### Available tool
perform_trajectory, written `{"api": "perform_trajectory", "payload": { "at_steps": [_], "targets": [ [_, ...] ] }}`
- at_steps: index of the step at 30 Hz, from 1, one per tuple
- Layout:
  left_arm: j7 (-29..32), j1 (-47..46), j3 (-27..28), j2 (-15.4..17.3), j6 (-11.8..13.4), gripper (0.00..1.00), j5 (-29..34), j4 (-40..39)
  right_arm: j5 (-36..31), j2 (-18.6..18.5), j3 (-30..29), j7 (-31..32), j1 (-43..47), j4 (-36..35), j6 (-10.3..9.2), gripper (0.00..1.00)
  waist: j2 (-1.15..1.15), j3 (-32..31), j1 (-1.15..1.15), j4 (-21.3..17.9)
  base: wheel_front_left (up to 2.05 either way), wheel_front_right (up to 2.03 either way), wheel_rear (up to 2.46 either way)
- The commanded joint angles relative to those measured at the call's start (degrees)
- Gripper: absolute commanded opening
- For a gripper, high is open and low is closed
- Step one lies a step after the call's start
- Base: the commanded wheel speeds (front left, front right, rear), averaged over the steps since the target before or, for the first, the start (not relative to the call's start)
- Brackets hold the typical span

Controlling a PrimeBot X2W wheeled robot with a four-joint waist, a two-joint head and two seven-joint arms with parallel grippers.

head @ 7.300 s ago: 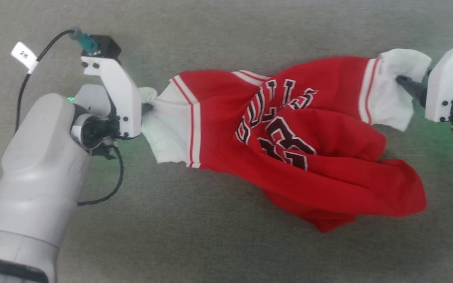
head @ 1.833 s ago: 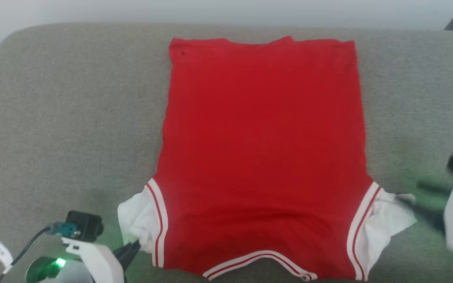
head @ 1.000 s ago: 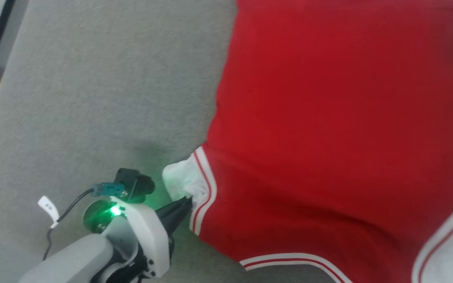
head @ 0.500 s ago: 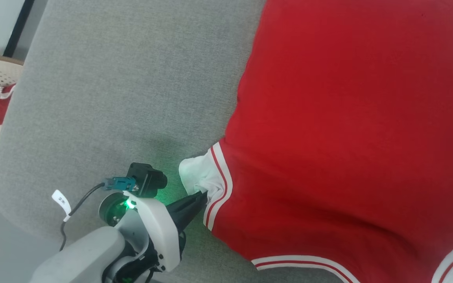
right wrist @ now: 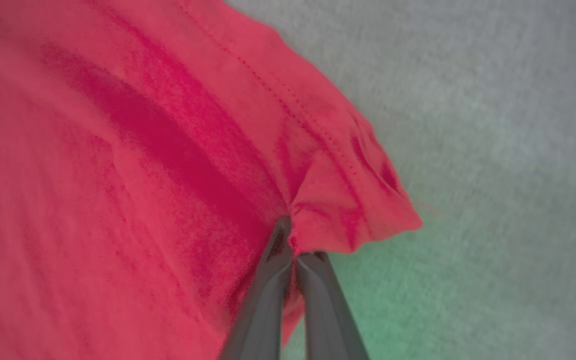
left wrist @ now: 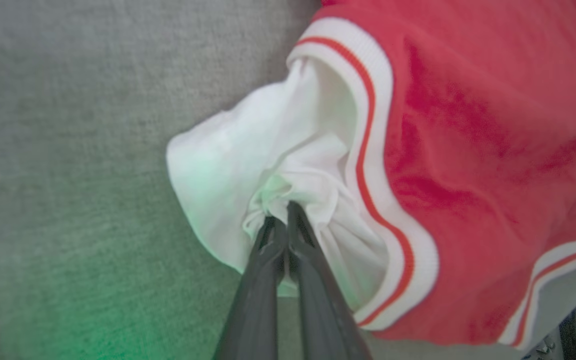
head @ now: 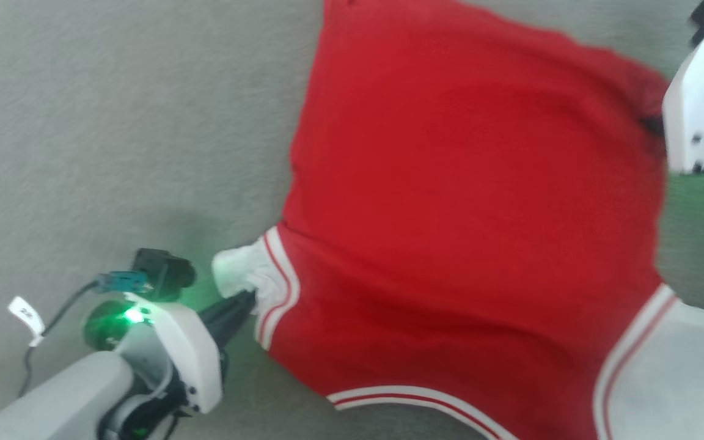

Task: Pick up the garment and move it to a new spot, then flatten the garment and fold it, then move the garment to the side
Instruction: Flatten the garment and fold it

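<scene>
Since the garment (head: 468, 232), spread on the grey cushion (head: 83, 122), is judged soft and light, edges are best pinched: the left gripper (left wrist: 280, 212) is clamped on a white sleeve (left wrist: 218, 165), the right gripper (right wrist: 293, 245) on a red corner (right wrist: 368, 210).

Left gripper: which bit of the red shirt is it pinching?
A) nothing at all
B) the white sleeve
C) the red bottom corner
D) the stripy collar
B: the left wrist view shows the left gripper shut on the bunched white sleeve of the garment, right beside the sleeve's striped trim.
</scene>
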Motion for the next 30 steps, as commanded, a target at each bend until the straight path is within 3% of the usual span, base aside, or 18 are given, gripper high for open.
{"api": "perform_trajectory", "payload": {
  "at_steps": [1, 8, 15, 20, 25, 27, 28, 30],
  "targets": [
    [0.42, 0.12, 0.81, 0.81, 2.20, 0.00, -0.04, 2.08, 0.81, -0.38, 0.63, 0.11, 2.41, -0.55, -0.06, 0.00, 0.00, -2.05, 0.00, -3.05, 0.00, 0.00, 0.00],
    [0.95, 1.71, 1.33, 3.70, 2.70, 0.00, -1.15, -0.83, 7.15, -3.76, 1.81, 0.72, 14.54, -14.37, -0.06, 0.00, 0.00, -5.07, 0.00, -9.17, 0.00, 0.00, 0.00],
    [1.31, 3.09, 1.71, 6.37, 3.31, 0.00, -1.99, -2.01, 9.31, -5.37, -1.37, 0.65, 28.60, -25.94, -0.05, 0.00, 0.00, -7.21, 0.00, -13.28, 0.00, 0.00, 0.00],
    [1.12, 3.82, 2.11, 7.47, 3.53, 0.00, -2.35, -2.50, 7.63, -4.19, -4.48, 0.46, 38.65, -31.21, -0.05, 0.00, 0.00, -7.83, 0.00, -14.86, 0.00, 0.00, 0.00],
    [1.22, 3.74, 2.17, 7.89, 3.43, 0.00, -2.22, -2.33, 5.09, -0.08, -7.72, -2.91, 44.19, -31.15, -0.06, 0.00, 0.00, -7.56, 0.00, -15.47, 0.00, 0.00, 0.00],
    [1.42, 3.38, 2.11, 7.81, 3.23, 0.00, -2.11, -2.08, 3.83, 1.23, -8.18, -5.60, 44.31, -31.57, -0.06, 0.55, 0.00, -7.47, 0.00, -15.42, 0.00, 0.00, 0.00],
    [1.50, 3.23, 2.09, 7.70, 3.11, 0.00, -2.15, -1.92, 3.34, 1.47, -8.26, -6.41, 44.56, -31.53, -0.06, 1.00, 0.00, -7.46, 0.00, -15.34, 0.00, 0.00, 0.00],
    [1.56, 3.01, 1.99, 7.42, 2.86, 0.00, -2.16, -1.65, 3.27, 1.77, -8.67, -7.69, 45.13, -31.62, -0.10, 1.00, 0.00, -7.56, 0.00, -15.14, 0.00, 0.00, 0.00]
  ]
}}
